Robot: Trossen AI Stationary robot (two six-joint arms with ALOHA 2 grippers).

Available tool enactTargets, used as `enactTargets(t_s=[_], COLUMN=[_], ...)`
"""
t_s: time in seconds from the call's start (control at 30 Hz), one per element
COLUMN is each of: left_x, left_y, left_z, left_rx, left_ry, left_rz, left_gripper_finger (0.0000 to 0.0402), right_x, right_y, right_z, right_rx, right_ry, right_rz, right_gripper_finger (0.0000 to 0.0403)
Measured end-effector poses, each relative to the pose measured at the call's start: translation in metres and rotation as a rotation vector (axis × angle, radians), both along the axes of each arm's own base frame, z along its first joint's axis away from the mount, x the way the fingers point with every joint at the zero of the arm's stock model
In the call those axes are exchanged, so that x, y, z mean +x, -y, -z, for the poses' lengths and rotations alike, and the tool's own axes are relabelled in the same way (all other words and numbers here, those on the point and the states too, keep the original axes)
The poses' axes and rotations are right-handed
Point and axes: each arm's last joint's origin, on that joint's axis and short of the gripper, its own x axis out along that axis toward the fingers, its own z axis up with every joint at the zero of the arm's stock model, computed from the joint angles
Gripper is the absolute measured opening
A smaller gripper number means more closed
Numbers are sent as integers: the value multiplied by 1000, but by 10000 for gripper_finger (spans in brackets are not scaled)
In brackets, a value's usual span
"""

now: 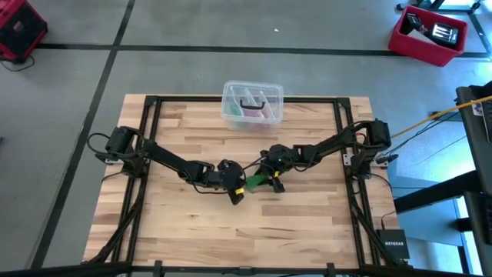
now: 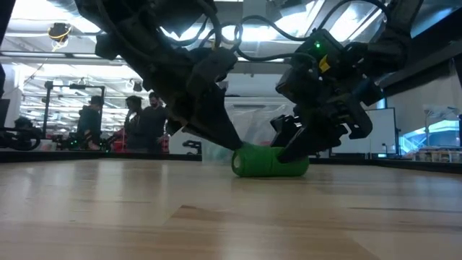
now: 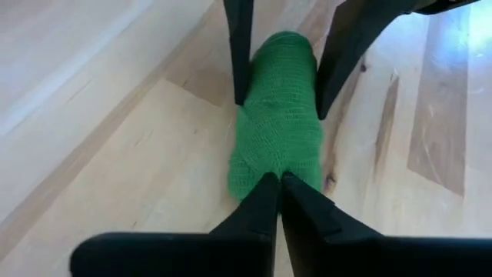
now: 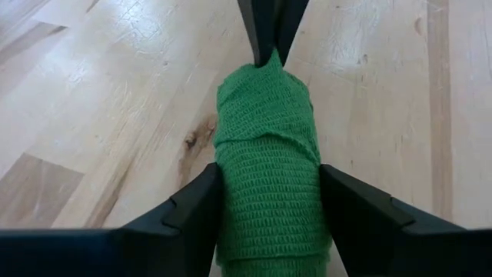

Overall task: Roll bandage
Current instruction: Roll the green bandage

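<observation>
Where both arms are angled inward over the wooden table (image 1: 184,231), the rolled bandage (image 1: 256,181) is lain at mid-table (a green cylinder): right gripper (image 4: 269,196) clasped around its body, left gripper (image 3: 279,183) pinched closed on its end.

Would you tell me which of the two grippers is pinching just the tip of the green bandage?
The left gripper: its fingers are shut on the end of the bandage, whereas the right gripper has its fingers spread around the roll's sides.
</observation>
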Motion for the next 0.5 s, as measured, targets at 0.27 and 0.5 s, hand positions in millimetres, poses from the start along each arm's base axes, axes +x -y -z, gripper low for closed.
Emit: enactTargets(t_s=[0.27,0.5], left_x=[-7,-14], left_y=[4,8], left_z=[3,7], left_rx=[2,2], left_ry=[-62,-122], left_rz=[-68,-107], left_gripper_finger=[3,1], right_x=[0,0], right_y=[0,0], right_z=[0,0], right_rx=[-21,-28], right_ry=[3,7], right_rz=[-15,-16], right_gripper_finger=[193,168])
